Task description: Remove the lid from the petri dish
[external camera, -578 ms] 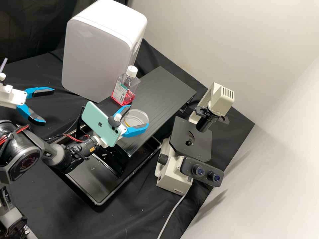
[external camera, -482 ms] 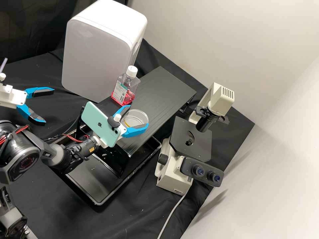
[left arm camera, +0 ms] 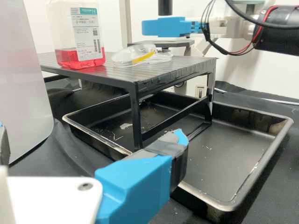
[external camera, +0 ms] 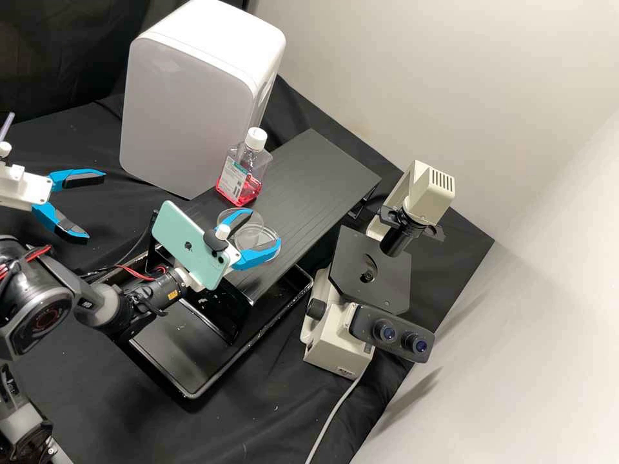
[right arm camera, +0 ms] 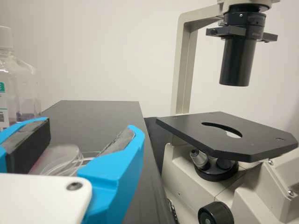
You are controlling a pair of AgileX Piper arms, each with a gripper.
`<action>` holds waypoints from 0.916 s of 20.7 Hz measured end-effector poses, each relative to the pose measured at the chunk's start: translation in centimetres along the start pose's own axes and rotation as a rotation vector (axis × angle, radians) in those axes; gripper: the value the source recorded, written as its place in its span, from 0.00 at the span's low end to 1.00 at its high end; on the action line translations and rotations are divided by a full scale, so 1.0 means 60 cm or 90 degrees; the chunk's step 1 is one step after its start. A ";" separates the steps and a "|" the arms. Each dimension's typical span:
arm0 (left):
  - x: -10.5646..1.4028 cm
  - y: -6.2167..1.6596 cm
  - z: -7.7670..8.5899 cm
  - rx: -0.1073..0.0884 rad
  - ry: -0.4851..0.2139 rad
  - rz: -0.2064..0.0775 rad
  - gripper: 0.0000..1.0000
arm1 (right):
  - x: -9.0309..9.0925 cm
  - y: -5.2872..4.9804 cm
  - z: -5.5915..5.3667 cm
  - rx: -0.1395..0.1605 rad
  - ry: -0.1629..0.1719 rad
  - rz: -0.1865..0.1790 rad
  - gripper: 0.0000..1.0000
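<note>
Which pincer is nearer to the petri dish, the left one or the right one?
The right. The right pincer hovers over the petri dish on the raised platform; the left pincer hangs open over the bench, far from it.

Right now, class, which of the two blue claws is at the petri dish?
The right claw, over the black rack, with the petri dish in its span. The left claw hangs open well aside, holding nothing.

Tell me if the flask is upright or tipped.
Upright: culture flask stands on the rack, cap on top, pink liquid at its base.
</note>
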 end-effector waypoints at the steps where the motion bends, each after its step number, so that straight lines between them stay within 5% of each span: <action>1: 0.000 0.000 0.000 0.000 0.000 0.000 1.00 | -0.005 0.001 0.000 -0.002 0.003 0.000 0.00; 12: 0.000 0.000 0.000 0.000 0.000 0.000 1.00 | -0.022 -0.001 0.003 -0.011 0.010 -0.011 0.00; 13: 0.000 0.000 0.000 0.000 0.000 0.000 1.00 | -0.022 -0.001 0.003 -0.011 0.010 -0.011 1.00; 19: 0.000 0.000 0.000 0.000 0.000 0.000 1.00 | -0.022 -0.001 0.003 -0.011 0.010 -0.011 1.00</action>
